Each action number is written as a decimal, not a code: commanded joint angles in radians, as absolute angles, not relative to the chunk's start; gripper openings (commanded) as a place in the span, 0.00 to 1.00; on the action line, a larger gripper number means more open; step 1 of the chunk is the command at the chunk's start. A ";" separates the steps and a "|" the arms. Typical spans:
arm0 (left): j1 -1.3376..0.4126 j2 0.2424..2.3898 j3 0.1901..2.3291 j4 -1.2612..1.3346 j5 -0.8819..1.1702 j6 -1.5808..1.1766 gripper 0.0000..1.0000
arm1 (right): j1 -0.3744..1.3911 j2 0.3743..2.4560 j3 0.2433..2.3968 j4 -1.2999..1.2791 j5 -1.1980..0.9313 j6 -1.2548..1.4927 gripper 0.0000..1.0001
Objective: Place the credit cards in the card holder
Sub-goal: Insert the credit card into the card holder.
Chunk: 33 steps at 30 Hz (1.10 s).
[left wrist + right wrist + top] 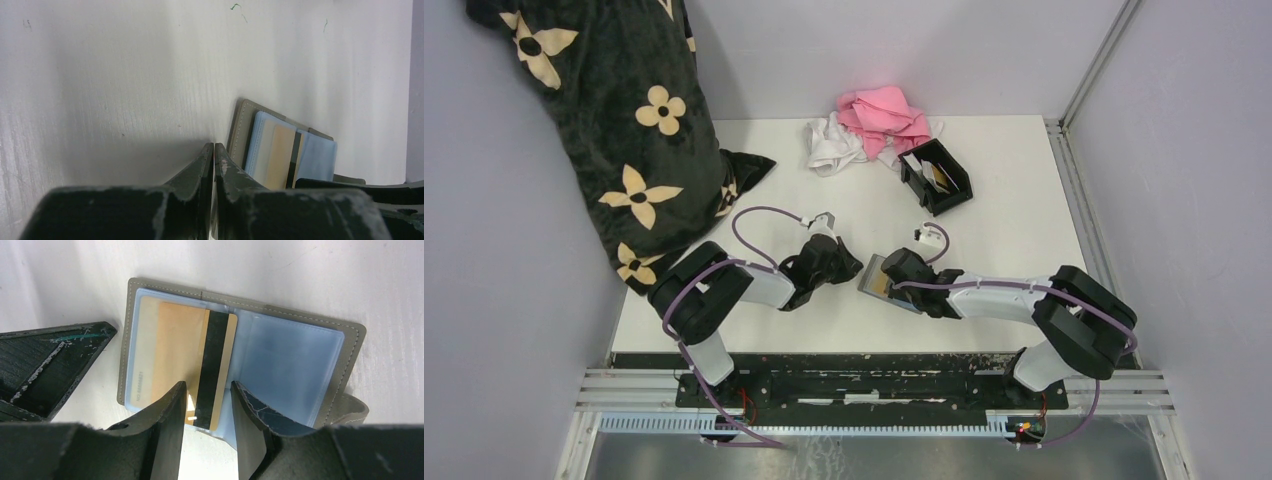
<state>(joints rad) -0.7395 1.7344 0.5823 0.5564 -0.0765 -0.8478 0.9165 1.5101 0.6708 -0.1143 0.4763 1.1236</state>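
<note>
The right gripper (207, 386) is spread open over a tan credit card (175, 345) in the unfolded wallet (300, 360). The left gripper (214, 148) is closed, empty, beside it.

Bright, diffuse light fell from above on the white table (1014, 200), and the overhead view was sharp, with short soft shadows beside the arms. In the left wrist view the near fingers (197, 170) were blurred and threw a broad grey shadow just beyond them. The right wrist view was crisp on the wallet (290, 360), with its plastic faintly glossy and its near fingers (165, 435) soft.
</note>
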 commanded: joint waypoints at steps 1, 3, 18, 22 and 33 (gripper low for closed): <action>-0.762 1.795 0.509 0.295 -0.070 -0.868 0.13 | 0.927 1.494 0.636 -0.172 0.484 1.114 0.45; -0.763 1.796 0.504 0.305 -0.065 -0.871 0.12 | 0.931 1.484 0.634 -0.168 0.485 1.112 0.45; -0.791 1.797 0.495 0.336 -0.049 -0.884 0.11 | 0.938 1.531 0.673 -0.156 0.466 1.109 0.40; -0.803 1.795 0.493 0.336 -0.051 -0.884 0.10 | 0.941 1.537 0.694 -0.170 0.471 1.105 0.38; -0.832 1.807 0.488 0.350 -0.046 -0.897 0.10 | 0.946 1.580 0.755 -0.212 0.476 1.089 0.36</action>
<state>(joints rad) -0.7914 1.7355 0.5491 0.6117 -0.0982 -0.8936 0.9363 1.5402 0.7166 -0.1787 0.4904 1.1004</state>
